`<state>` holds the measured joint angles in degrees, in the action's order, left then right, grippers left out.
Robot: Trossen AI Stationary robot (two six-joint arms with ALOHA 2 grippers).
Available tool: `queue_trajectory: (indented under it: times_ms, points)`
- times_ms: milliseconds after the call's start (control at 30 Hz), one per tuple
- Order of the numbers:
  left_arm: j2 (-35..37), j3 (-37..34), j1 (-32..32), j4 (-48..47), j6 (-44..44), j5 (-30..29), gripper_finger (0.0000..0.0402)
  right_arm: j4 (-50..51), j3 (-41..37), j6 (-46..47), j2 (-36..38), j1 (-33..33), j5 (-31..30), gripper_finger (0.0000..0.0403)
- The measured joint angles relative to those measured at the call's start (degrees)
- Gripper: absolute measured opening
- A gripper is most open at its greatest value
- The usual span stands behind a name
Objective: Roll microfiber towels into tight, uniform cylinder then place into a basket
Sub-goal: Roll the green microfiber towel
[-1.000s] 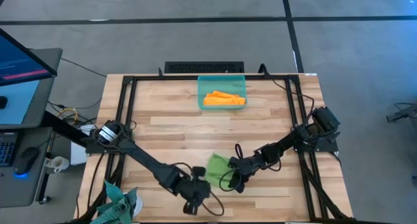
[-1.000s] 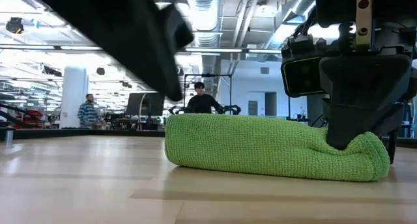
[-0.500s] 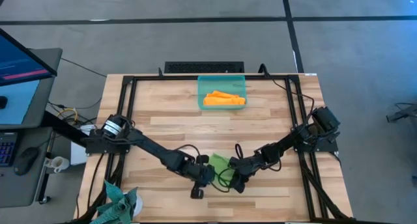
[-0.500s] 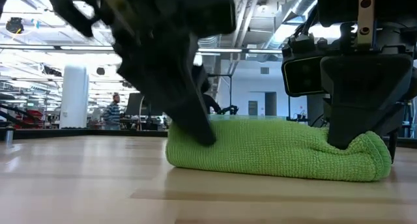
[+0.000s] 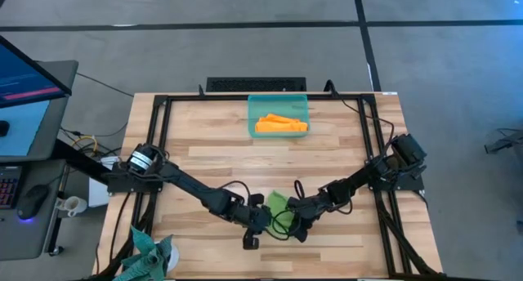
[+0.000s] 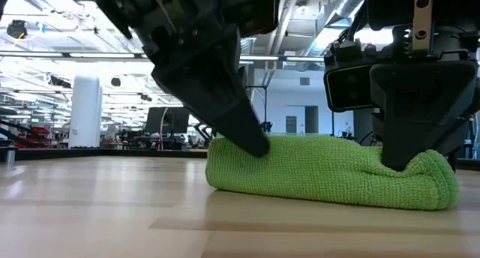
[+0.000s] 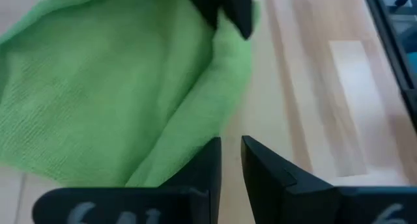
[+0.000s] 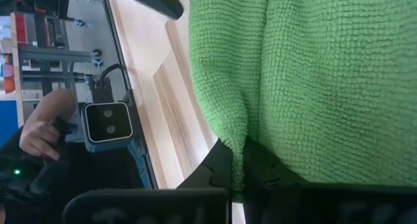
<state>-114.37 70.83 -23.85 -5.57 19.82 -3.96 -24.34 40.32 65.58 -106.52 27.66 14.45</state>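
A large open workshop with ceiling lights and ducts stretches behind a pale wooden table [image 5: 212, 142] framed in black bars. Near the table's front edge lies a lime green towel [image 6: 330, 172], rolled into a low bundle, with both dark arms meeting over it. The right pincer [image 8: 238, 175] is clamped shut on one end of the green towel, a fold of cloth caught between its fingers. The left pincer [image 7: 231, 162] presses at the other end, its fingers drawn to a narrow gap at the towel's edge; whether any cloth sits between them cannot be told. At the table's far side, a teal basket [image 5: 278, 104] holds an orange towel [image 5: 280, 124].
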Motion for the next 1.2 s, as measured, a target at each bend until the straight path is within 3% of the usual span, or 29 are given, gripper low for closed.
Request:
queue_trajectory:
  times_ms: [267, 867, 1200]
  points:
    - [-0.01, 0.0, 0.3, -0.53, -0.67, -5.58, 0.0049, -0.13, 0.0, 0.23, 0.0, 0.0, 0.31, 0.0023]
    - [-0.02, -1.05, 5.46, -2.83, 0.8, -8.53, 0.0049, -0.93, -0.1, 3.97, -0.07, 0.04, 0.92, 0.0023]
    - [0.0, -5.26, 5.35, 1.93, 3.14, -7.29, 0.0049, -1.22, 0.83, 3.52, -0.26, 0.01, 1.28, 0.0081]
